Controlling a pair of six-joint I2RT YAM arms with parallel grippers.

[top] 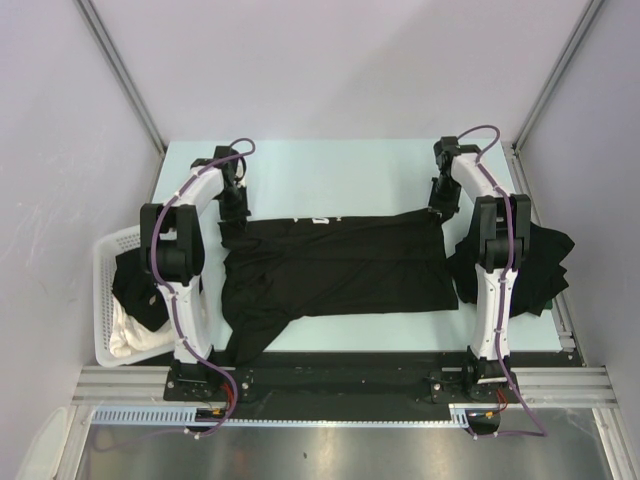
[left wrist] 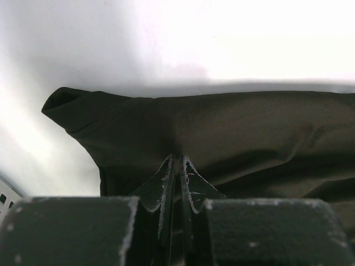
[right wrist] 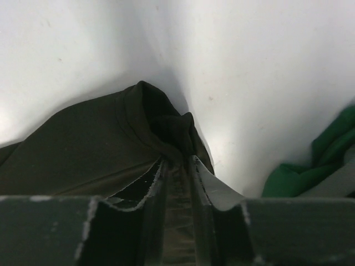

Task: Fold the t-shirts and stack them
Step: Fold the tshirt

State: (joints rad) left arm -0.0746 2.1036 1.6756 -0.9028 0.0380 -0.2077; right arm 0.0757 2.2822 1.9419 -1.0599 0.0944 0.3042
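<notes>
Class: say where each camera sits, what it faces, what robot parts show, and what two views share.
Top external: above and behind, looking down at the table; left arm and right arm show.
Left wrist: on the left arm, facing the black t-shirt; left gripper shows.
Right wrist: right arm, same t-shirt; right gripper shows.
Shared: the t-shirt.

One t-shirt [top: 335,265] lies spread across the middle of your table [top: 330,175], left gripper [top: 232,213] at its far left corner, right gripper [top: 437,213] at its far right. A basket [top: 103,270] at the left edge holds another shirt [top: 135,285] and a cloth [top: 125,338]; a heap of t-shirts [top: 545,265] lies at the right edge.
</notes>
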